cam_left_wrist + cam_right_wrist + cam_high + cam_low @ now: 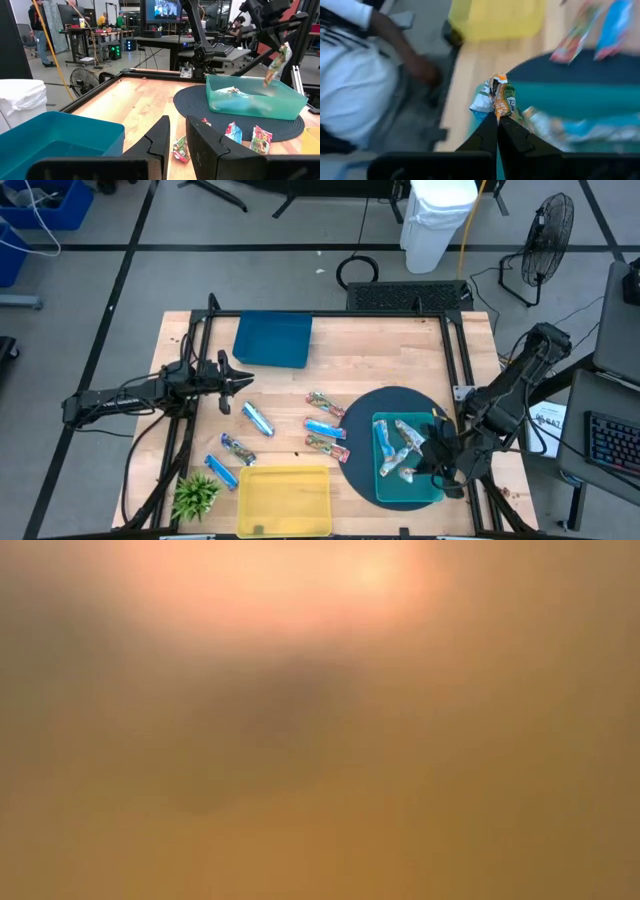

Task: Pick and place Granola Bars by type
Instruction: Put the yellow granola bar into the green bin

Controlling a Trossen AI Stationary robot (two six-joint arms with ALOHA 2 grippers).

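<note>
Overhead, your right gripper [437,463] hangs over the teal tray [383,480]; loose granola bars [325,427] lie mid-table. Right wrist: fingers pinch a crinkly orange-green bar [501,98]. Left wrist: left gripper [176,146] slightly spread, empty.

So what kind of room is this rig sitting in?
Most likely a robotics lab or workshop. Beyond the wooden table the left wrist view shows workbenches with monitors, people at desks, and a floor fan amid loose cables.
</note>
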